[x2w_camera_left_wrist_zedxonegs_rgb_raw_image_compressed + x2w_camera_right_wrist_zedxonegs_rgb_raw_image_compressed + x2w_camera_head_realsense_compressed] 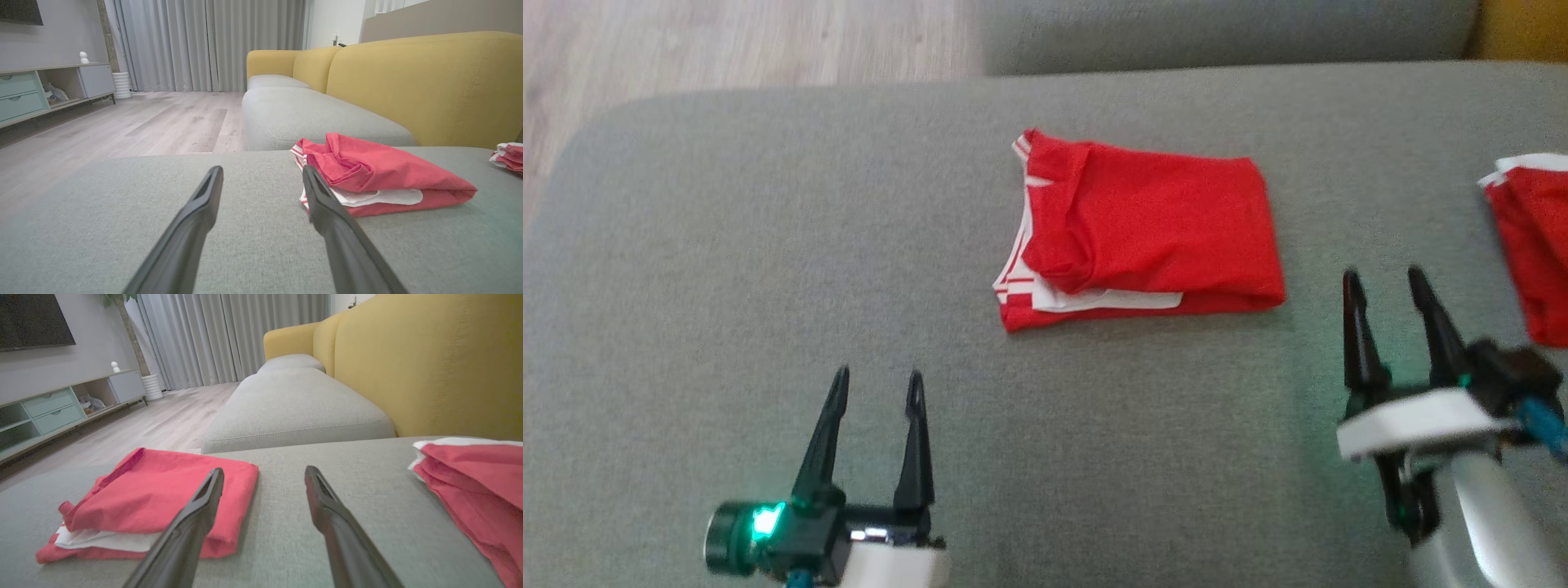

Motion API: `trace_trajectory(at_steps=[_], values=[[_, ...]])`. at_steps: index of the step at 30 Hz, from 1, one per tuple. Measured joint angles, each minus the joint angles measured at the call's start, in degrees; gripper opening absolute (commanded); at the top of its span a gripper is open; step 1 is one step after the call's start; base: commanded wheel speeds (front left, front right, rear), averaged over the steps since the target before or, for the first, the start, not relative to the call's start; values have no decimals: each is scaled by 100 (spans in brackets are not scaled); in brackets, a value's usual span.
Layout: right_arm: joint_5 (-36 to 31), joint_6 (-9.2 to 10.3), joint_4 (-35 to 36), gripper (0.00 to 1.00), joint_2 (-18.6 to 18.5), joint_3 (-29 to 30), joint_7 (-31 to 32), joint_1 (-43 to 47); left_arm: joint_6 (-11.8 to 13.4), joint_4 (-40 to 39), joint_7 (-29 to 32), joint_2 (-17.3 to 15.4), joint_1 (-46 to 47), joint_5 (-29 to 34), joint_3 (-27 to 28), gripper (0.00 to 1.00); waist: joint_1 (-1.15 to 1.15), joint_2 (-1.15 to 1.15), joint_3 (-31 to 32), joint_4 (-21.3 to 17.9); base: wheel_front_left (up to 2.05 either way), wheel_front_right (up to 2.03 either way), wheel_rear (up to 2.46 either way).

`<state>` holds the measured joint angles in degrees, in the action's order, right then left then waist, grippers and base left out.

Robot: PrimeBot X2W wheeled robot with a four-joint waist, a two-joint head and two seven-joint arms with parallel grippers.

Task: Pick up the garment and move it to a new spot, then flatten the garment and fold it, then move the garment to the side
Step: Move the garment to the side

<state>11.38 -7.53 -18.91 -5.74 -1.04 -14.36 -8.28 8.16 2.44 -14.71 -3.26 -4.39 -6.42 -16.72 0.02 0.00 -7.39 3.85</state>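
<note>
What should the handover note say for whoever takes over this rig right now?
Left gripper: jaws open, empty, over the grey cushion, near side of the garment.
Right gripper: jaws open, empty, to the garment's right.
Folded red garment: lies mid-cushion, neither gripper touching it.
Second red garment: at the cushion's right edge.
Done: the fold looks complete.
Left: probably moving the folded garment to the side.
</note>
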Motion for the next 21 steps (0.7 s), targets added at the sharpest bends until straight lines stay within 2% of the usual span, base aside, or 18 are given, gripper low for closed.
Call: trace_trajectory(at_steps=[4, 9, 14, 15, 16, 17, 18, 21], values=[[-79, 0, -658, 100, 26, 35, 40, -797, 70, -160, 0, 0, 293, 1, -153, 100, 0, 0, -291, 98, 0, 0, 0], [-85, 0, -1594, 100, 29, 241, 465, -1796, 75, -252, 0, 5, 545, 3, -339, 100, 0, 0, -574, 269, 0, 0, 0], [-22, 0, -2671, 100, 41, 338, 893, -2409, 143, -249, 0, 7, 565, 29, -412, 100, -1, 0, -775, 432, 0, 0, 0], [16, 0, -2852, 84, 49, 277, 954, -2462, 144, -245, 0, 7, 577, 29, -430, 100, -1, 0, -807, 455, 0, 0, 0], [99, 0, -3019, 47, 69, 211, 993, -2506, 148, -241, 0, 7, 597, 29, -455, 100, -1, 0, -834, 472, 0, 0, 0], [171, 0, -3121, 16, 83, 107, 976, -2537, 151, -233, 0, 7, 631, 29, -475, 100, -1, 0, -857, 483, 0, 0, 0], [213, 0, -3176, 0, 99, 37, 927, -2573, 179, -232, 0, 8, 665, 29, -485, 100, -1, 0, -874, 481, 0, 0, 0], [290, 0, -3364, 0, 132, -238, 828, -2765, 241, -229, 0, 8, 687, 29, -459, 100, -1, 0, -891, 389, 0, 0, 0]])
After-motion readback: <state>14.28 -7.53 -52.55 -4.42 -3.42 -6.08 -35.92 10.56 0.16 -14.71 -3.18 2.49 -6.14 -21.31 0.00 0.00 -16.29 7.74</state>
